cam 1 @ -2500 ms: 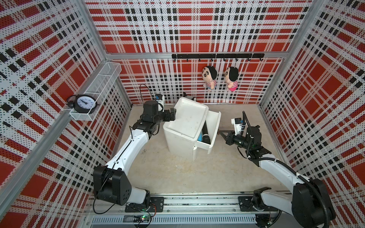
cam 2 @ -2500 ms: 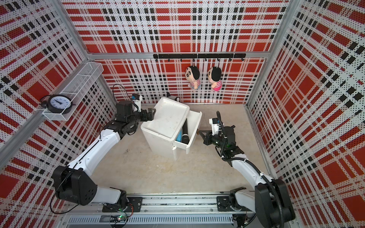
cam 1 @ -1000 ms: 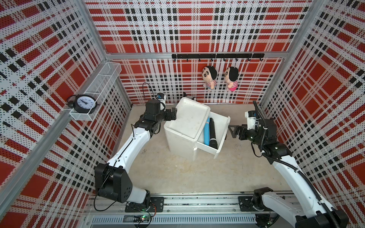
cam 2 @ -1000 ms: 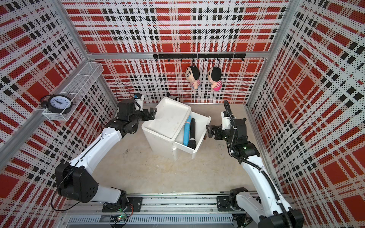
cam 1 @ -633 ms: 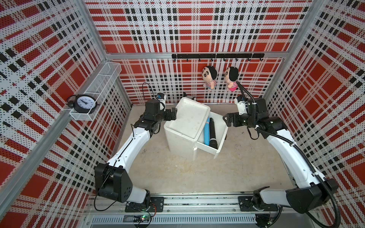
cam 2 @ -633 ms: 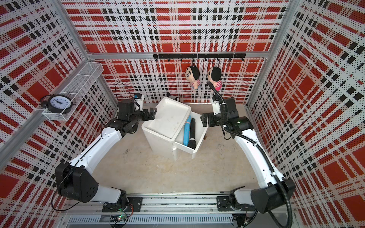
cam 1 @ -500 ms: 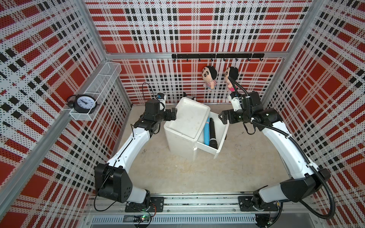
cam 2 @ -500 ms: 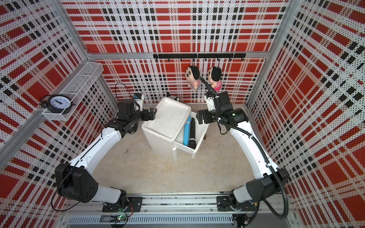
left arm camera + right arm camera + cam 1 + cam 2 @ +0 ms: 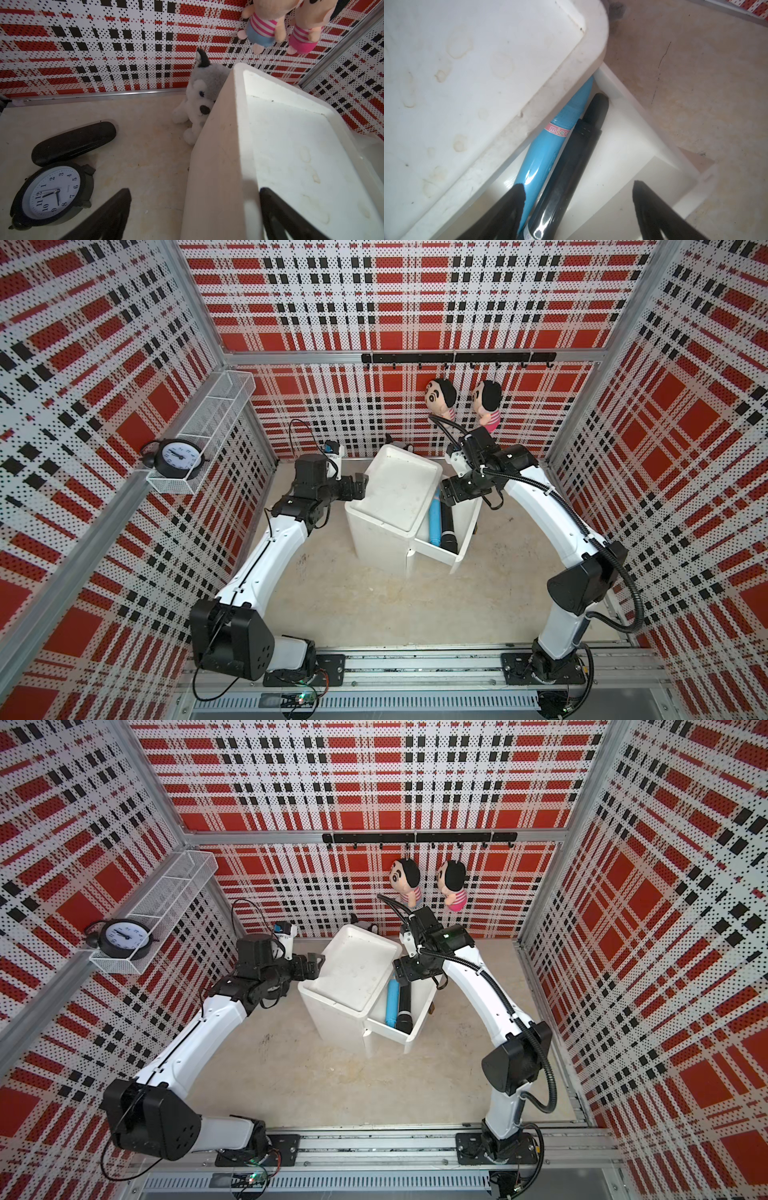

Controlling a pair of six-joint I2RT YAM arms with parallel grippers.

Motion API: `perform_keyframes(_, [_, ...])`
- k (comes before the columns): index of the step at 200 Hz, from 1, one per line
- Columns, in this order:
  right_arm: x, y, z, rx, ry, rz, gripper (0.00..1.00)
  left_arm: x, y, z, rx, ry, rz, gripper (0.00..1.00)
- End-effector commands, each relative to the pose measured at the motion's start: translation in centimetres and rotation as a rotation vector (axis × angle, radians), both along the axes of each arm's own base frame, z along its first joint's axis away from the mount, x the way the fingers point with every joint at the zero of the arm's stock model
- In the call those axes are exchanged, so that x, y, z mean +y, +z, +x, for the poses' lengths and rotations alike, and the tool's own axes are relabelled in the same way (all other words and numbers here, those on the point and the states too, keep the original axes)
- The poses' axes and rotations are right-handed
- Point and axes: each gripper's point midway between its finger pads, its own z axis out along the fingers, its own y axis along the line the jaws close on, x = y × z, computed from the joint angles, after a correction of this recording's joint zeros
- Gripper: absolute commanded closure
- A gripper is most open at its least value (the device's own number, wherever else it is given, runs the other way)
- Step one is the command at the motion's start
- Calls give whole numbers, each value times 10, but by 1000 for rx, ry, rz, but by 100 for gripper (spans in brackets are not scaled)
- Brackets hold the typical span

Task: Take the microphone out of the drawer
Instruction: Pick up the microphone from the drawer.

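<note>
Right wrist view: the right gripper (image 9: 577,185) hangs over the open drawer (image 9: 623,145), jaws spread above the black microphone (image 9: 571,166), which lies beside a blue microphone (image 9: 546,149). Reaching step, I'd say; next, lower and pinch. The left gripper (image 9: 195,190), jaws spread, straddles the cabinet (image 9: 291,145) rim.

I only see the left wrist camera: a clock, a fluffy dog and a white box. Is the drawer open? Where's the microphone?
Observer: Yes, the drawer is pulled out of the white box, on the side away from your arm.
Operator: What's inside it?
Observer: A blue microphone and a black mic lie side by side.
Operator: Has the other arm grabbed one?
Observer: Not yet. The right gripper hangs over the drawer's end nearest the back wall, jaws open, holding nothing.
</note>
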Motion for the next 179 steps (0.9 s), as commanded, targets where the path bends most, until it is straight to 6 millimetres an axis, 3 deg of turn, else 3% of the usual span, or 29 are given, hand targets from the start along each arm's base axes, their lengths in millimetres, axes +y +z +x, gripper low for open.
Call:
perform_keyframes(1, [-4, -3, -11, 41, -14, -38, 17, 4, 5, -8, -9, -7, -7, 2])
perform_keyframes(98, [-4, -42, -16, 90, -31, -70, 32, 4, 6, -10, -11, -10, -16, 2])
perform_keyframes(179, [2, -63, -4, 88, -69, -50, 50, 5, 9, -11, -18, -10, -22, 2])
